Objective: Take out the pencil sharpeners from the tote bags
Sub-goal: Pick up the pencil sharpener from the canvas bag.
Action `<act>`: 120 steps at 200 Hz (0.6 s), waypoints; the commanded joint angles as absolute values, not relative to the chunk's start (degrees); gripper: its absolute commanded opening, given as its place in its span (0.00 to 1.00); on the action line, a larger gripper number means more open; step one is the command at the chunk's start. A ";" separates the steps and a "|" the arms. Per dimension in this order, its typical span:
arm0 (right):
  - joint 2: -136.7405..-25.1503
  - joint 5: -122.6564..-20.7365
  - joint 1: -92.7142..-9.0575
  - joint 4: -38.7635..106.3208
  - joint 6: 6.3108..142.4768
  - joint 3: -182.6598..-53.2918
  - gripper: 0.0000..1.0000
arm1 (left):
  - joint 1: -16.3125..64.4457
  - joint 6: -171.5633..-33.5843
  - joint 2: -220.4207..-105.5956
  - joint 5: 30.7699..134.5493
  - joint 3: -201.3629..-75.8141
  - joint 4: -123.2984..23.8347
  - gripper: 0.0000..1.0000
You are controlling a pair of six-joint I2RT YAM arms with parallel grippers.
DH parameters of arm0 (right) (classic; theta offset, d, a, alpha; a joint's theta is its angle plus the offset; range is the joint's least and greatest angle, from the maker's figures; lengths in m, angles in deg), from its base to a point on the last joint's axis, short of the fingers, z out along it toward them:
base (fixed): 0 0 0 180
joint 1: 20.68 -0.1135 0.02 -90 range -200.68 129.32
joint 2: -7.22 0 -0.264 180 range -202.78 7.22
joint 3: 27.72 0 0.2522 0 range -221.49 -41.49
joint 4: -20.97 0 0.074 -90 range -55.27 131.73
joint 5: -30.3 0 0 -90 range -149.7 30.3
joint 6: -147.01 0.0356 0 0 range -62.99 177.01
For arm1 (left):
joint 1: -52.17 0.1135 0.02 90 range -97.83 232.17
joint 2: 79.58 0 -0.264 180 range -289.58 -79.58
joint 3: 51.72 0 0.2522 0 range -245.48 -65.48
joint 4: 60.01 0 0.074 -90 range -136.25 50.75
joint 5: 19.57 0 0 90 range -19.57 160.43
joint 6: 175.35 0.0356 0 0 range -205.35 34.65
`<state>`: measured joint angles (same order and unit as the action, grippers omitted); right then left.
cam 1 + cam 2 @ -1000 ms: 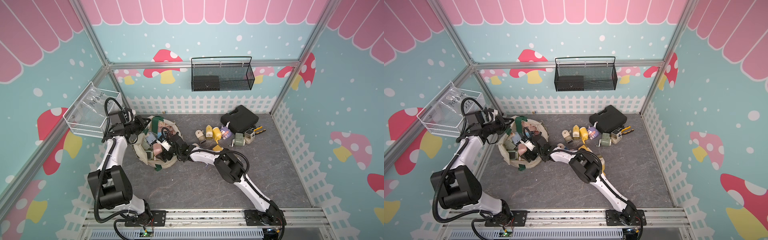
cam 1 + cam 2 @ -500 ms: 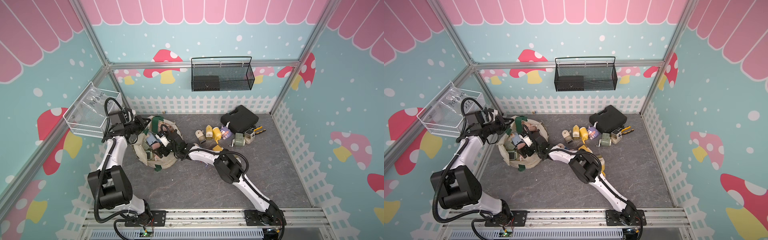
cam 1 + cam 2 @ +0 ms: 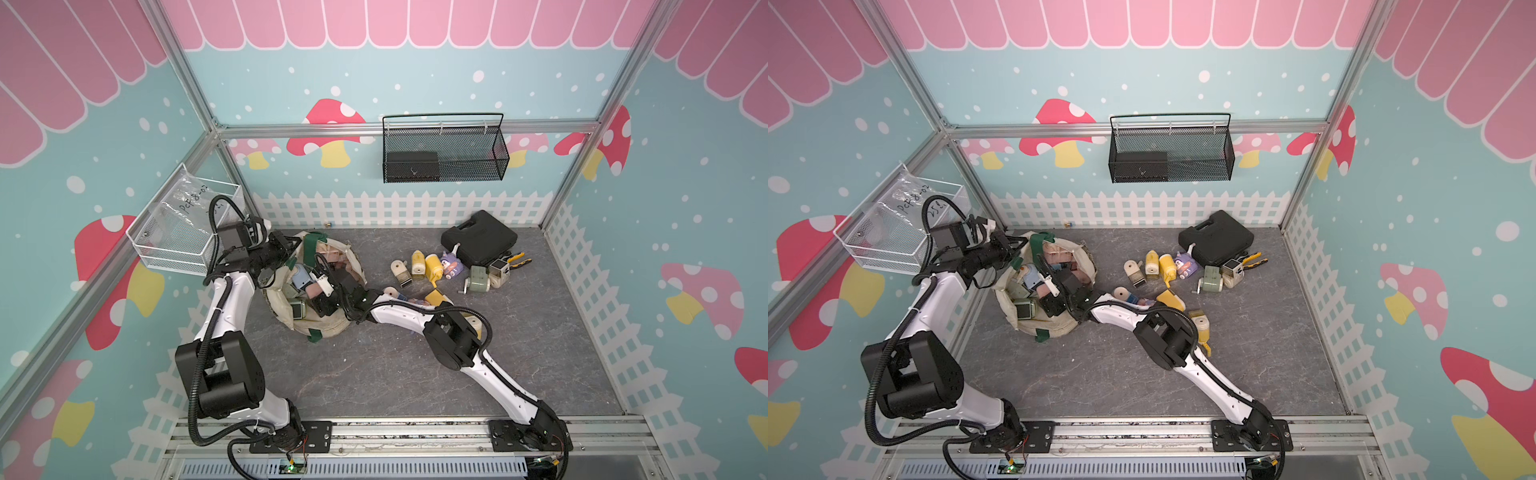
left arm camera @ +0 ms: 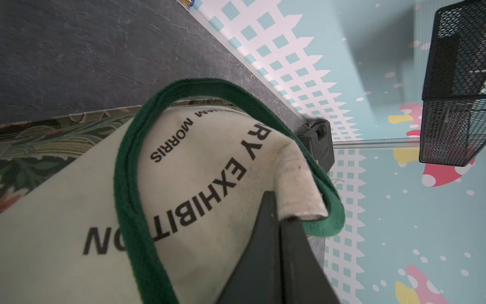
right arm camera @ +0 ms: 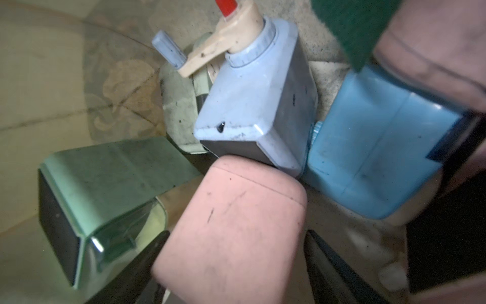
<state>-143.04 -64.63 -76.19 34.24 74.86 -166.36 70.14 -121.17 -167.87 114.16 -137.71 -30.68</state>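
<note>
A dark grey, stone-patterned floor (image 3: 374, 374) is shown in both top views. A cream canvas tote bag (image 3: 328, 328) with dark green straps is set open-mouthed at its rear left, near a white wire basket (image 3: 174, 245) mounted on the left wall. A flat black plastic case (image 3: 478, 239) is laid at the rear right. A black wire-mesh basket (image 3: 444, 166) is hung on the back wall above it.

The left gripper (image 4: 276, 214) is seen with its jaws pressed together on the bag's cream rim, just beside a green strap. "EXHIBITION" and "MORRIS" can be read on the canvas next to a leafy green panel.

The right gripper (image 5: 234, 244) is placed inside the bag's mouth. Its jaws are held apart, with a pink pencil sharpener (image 5: 231, 210) between them. Whether it is actually squeezed cannot be told. Touching the pink one, a pale blue sharpener (image 5: 252, 105) with a beige crank is seen. A brighter blue sharpener (image 5: 368, 163) and a sage green sharpener (image 5: 105, 184) are also lodged in the bag.

6 pencil sharpeners (image 3: 433, 268) are clustered on the floor just in front of the case, in beige, yellow, purple and sage green. More are lying beside the right arm, partly hidden by it. Yellow-and-black pliers (image 3: 517, 259) are tucked against the case.
</note>
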 commanded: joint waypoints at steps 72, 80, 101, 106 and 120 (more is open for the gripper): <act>-145.29 -68.38 -75.79 32.65 70.92 -169.67 0.58 | 70.42 -121.62 -167.77 115.14 -137.38 -32.09 0.00; -144.49 -69.73 -75.79 32.51 69.57 -169.48 0.56 | 70.39 -121.65 -167.77 115.10 -137.38 -32.10 0.00; -141.49 -73.62 -75.88 30.96 66.94 -166.52 0.51 | 70.38 -121.65 -167.73 115.12 -137.38 -32.10 0.00; -140.53 -73.66 -75.96 30.53 66.88 -165.36 0.51 | 70.38 -121.64 -167.78 115.08 -137.38 -32.04 0.00; -137.56 -73.49 -75.97 29.15 66.61 -161.78 0.50 | 70.40 -121.72 -167.90 115.21 -137.38 -32.12 0.00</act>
